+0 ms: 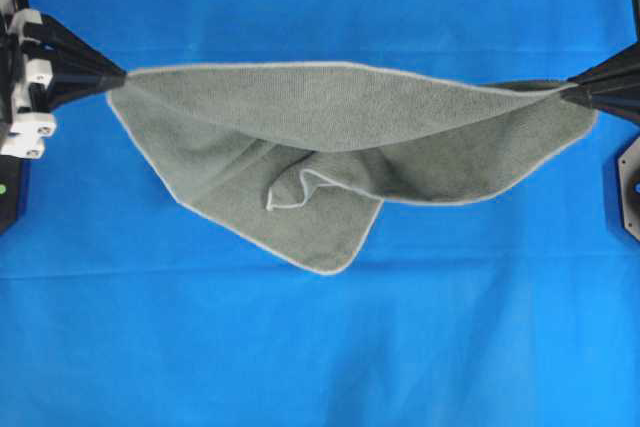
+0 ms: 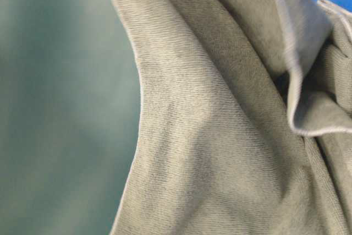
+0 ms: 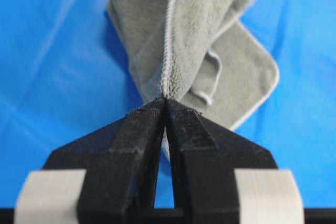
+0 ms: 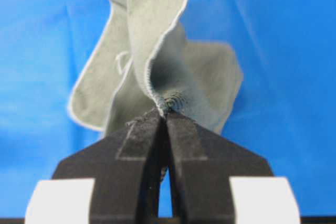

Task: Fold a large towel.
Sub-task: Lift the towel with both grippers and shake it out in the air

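Both hands, left hand (image 1: pixel 122 76) and right hand (image 1: pixel 566 93), pinch opposite corners of the towel (image 1: pixel 330 137), which sags between them.

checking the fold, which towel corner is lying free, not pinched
The rounded corner at the towel's lower middle; left pincer and right pincer clamp the end corners.

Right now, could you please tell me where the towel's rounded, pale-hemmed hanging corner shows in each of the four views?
Overhead: the corner is low and just right of centre, the lowest tip of the towel.
Table-level: not identifiable; cloth fills most of the frame.
Left wrist: right of centre, beyond the left gripper.
Right wrist: left of centre, beyond the right gripper.
Shared landmark: the small curled hem flap beside it.
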Robot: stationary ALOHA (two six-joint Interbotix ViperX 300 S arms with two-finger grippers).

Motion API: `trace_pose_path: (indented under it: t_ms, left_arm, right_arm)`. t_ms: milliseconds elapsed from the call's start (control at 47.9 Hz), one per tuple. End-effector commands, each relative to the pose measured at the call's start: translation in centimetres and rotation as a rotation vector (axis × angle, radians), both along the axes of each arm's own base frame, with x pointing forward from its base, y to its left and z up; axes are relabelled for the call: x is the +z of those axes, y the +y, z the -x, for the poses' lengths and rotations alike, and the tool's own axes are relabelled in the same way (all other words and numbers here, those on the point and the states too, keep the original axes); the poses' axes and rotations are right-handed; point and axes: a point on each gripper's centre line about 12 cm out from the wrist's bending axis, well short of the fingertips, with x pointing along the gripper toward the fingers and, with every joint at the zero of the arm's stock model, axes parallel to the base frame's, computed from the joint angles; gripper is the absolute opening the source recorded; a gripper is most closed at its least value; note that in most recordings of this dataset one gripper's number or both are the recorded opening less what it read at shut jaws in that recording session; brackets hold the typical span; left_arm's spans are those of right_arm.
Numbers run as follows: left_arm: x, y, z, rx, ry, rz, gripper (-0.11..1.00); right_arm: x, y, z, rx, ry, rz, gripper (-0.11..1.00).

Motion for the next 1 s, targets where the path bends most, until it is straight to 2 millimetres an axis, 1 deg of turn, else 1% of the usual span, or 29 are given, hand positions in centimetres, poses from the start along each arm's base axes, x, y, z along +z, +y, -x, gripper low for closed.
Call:
trace_pose_path:
  t_ms: [0,167,251,271,376,501,647,731,793,814,877,960,981]
  left_arm:
    - [1.5,1.1,-0.7,0.018,-0.038,-0.054,0.01]
    - [3.6,4.8,-2.6,0.040,-0.053,-0.237,0.02]
    - [5.2,7.1,-3.5,0.071,-0.076,-0.329,0.02]
    - [5.5,7.6,-3.6,0.079,-0.082,-0.351,0.01]
    - [7.5,10.4,-4.1,0.119,-0.106,-0.478,0.02]
    - [9.6,13.3,-4.0,0.203,-0.151,-0.549,0.02]
    - [11.8,15.4,-4.1,0.246,-0.165,-0.617,0.01]
    - [13.7,15.7,-4.3,0.250,-0.189,-0.640,0.02]
    - [15.2,15.3,-4.3,0.251,-0.212,-0.627,0.01]
    - [15.7,15.0,-4.3,0.247,-0.221,-0.621,0.01]
    - [17.1,13.9,-4.2,0.223,-0.230,-0.596,0.01]
    - [18.4,11.7,-4.0,0.169,-0.226,-0.547,0.02]
    - [18.8,10.6,-3.9,0.148,-0.233,-0.520,0.02]
  right_arm:
    - [1.2,-1.5,-0.5,-0.052,-0.006,0.102,0.00]
    - [3.2,-6.6,-0.8,-0.268,0.038,0.271,0.00]
    - [4.4,-9.1,-0.5,-0.372,0.055,0.331,0.00]
    - [4.7,-10.0,-0.4,-0.408,0.063,0.351,0.00]
    - [5.8,-12.8,0.0,-0.509,0.088,0.404,0.00]
    - [7.0,-15.3,0.2,-0.585,0.120,0.457,0.00]
    - [9.1,-16.9,0.4,-0.638,0.120,0.507,0.00]
    - [10.9,-17.2,0.3,-0.653,0.093,0.534,0.00]
    - [12.7,-17.1,0.5,-0.664,0.053,0.551,0.00]
    - [13.6,-16.9,0.6,-0.669,0.031,0.558,0.00]
    - [15.2,-16.4,0.9,-0.676,-0.005,0.561,0.00]
    - [16.7,-15.1,1.3,-0.664,-0.046,0.528,0.00]
    - [16.8,-14.7,1.3,-0.654,-0.052,0.515,0.00]
